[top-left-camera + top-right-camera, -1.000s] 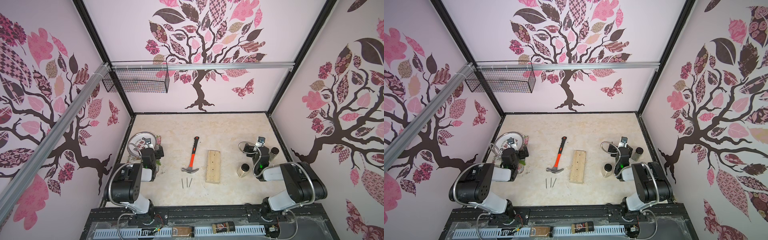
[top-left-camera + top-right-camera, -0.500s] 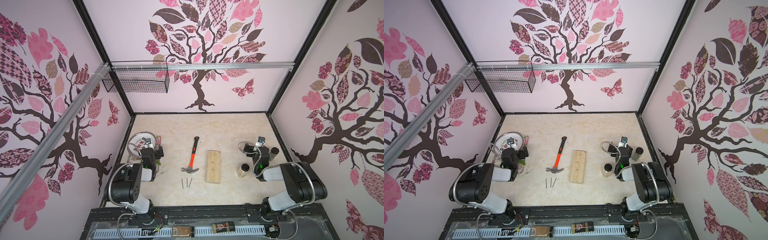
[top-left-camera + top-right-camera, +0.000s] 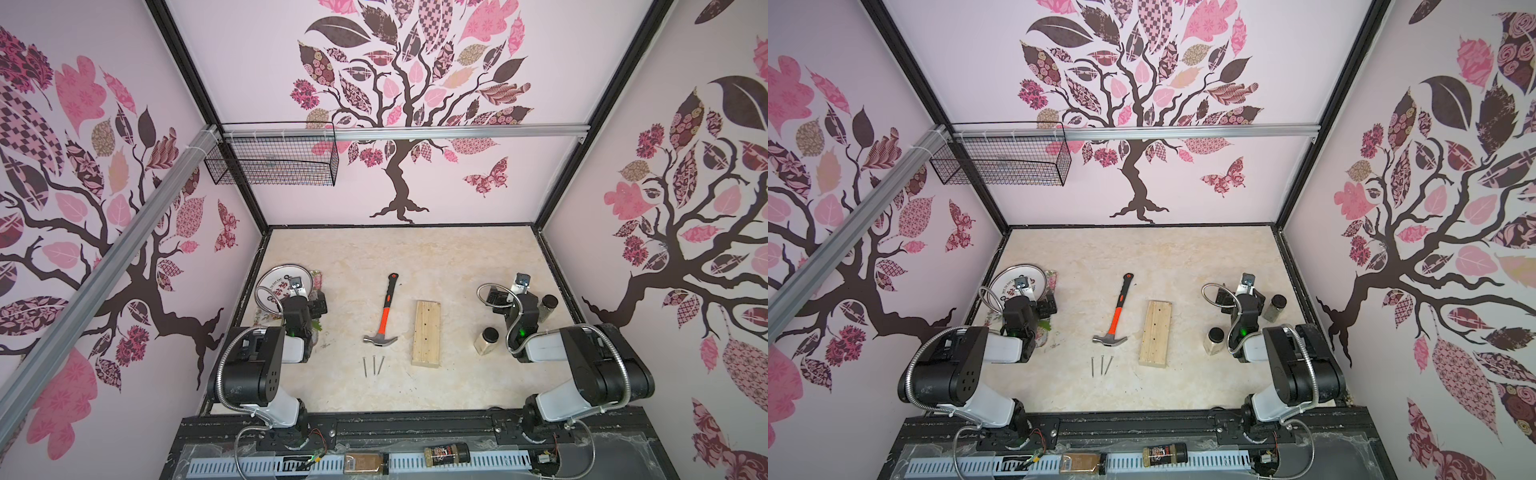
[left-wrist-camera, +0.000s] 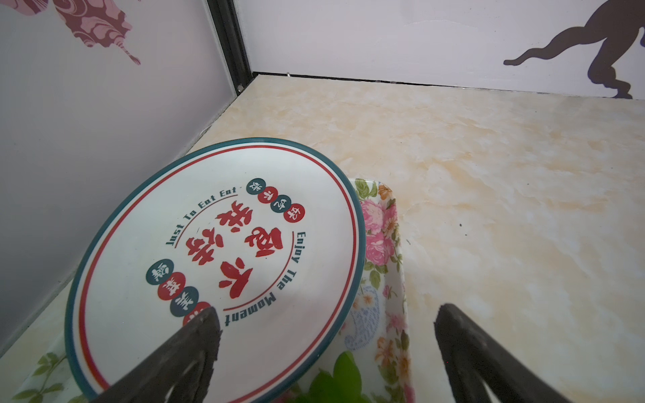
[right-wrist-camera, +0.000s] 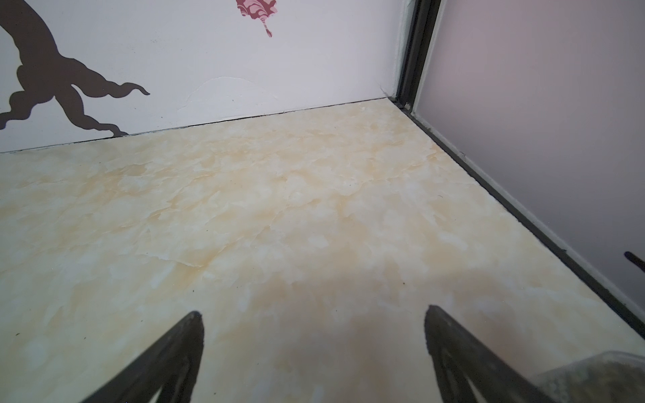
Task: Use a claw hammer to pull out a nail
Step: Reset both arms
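The claw hammer [image 3: 384,314] [image 3: 1115,314] lies flat mid-table, its steel head toward the front and its black grip toward the back. A pale wooden block [image 3: 427,332] [image 3: 1155,332] lies just right of it, with small dark dots on top. Three loose nails [image 3: 373,365] [image 3: 1101,365] lie in front of the hammer head. My left gripper [image 4: 324,314] is open and empty over a plate at the left edge. My right gripper [image 5: 314,314] is open and empty over bare table at the right. Both are well away from the hammer.
A printed plate [image 3: 266,286] [image 4: 356,223] rests on a floral tray [image 4: 387,209] under the left arm [image 3: 297,316]. Two black-lidded jars [image 3: 486,340] [image 3: 546,307] flank the right arm [image 3: 523,309]. A wire basket [image 3: 270,160] hangs on the back-left wall.
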`<state>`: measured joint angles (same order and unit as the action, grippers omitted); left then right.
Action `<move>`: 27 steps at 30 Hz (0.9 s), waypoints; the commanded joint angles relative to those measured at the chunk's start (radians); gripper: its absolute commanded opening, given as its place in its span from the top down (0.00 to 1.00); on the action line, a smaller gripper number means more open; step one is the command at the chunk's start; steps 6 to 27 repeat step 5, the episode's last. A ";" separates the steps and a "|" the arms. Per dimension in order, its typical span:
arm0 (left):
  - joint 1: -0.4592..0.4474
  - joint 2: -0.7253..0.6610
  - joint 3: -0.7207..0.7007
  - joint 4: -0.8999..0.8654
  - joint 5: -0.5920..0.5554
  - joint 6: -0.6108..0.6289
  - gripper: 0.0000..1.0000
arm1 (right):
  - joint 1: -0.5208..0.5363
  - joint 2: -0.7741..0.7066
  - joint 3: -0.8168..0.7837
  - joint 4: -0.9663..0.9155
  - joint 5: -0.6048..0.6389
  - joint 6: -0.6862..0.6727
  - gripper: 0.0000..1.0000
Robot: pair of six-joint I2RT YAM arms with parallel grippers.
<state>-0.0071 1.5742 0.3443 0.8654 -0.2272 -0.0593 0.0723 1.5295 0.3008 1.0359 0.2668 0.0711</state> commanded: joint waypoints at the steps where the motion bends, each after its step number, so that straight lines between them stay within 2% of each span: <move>1: -0.004 -0.016 0.036 0.010 -0.012 0.001 0.02 | -0.005 0.003 0.013 0.021 -0.004 0.007 0.00; 27: -0.004 -0.016 0.036 0.011 -0.012 0.001 0.02 | -0.006 0.000 0.009 0.023 -0.005 0.007 0.00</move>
